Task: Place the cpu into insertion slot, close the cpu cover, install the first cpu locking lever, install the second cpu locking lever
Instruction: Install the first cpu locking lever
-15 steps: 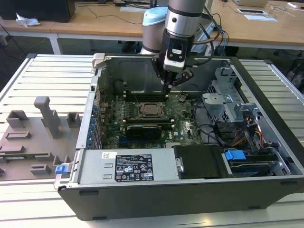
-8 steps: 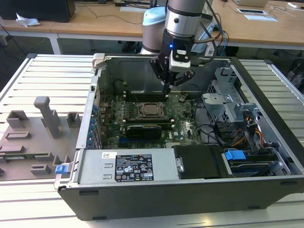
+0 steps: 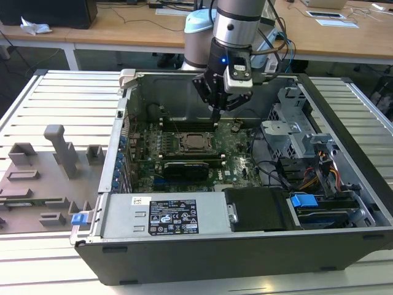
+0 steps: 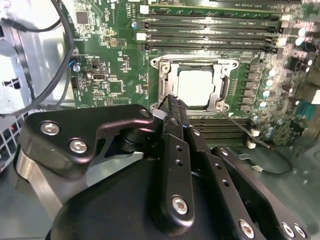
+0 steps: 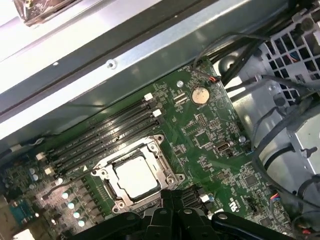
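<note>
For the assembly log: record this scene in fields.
cpu: seated in the insertion slot, silver top showing
cpu cover: down flat, framing the cpu
gripper: shut, tips by a corner of the slot in the second wrist view; contact cannot be told
computer case: open, lying on a slatted table

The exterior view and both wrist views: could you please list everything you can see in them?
computer case: one, dark grey, open on the slatted table.
motherboard: one, green, inside the case.
cpu: one, silver, mid-motherboard.
cpu cover: one, silver, down around the cpu.
memory slots: several, black, flanking the cpu.
power supply: one, silver, exterior view's foreground.
coin battery: one, silver, on the motherboard.
gripper: one, black, shut, tips near the cover's corner.
</note>
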You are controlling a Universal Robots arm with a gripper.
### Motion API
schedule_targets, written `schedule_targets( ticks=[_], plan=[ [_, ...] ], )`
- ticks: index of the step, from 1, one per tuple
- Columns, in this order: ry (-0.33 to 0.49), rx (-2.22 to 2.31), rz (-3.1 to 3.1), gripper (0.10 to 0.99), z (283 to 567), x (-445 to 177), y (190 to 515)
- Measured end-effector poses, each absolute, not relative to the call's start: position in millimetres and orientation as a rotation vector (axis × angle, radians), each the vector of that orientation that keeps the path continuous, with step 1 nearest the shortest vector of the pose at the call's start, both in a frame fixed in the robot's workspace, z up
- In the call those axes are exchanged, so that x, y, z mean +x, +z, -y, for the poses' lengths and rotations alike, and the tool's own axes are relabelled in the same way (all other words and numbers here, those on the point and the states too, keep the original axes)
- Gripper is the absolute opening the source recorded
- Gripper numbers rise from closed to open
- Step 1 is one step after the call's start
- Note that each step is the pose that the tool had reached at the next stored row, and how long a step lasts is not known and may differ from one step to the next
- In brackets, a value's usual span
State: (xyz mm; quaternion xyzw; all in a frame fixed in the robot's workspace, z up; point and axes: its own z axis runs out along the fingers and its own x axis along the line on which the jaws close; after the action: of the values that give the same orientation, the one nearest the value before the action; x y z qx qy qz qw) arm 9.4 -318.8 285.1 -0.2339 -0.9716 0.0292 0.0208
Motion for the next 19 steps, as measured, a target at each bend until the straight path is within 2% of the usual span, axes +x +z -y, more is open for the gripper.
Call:
schedule_targets(
  ticks=[19],
  plan=[
    [0.090,-0.350,3.085,0.106,318.8,9.4,285.1]
  ],
)
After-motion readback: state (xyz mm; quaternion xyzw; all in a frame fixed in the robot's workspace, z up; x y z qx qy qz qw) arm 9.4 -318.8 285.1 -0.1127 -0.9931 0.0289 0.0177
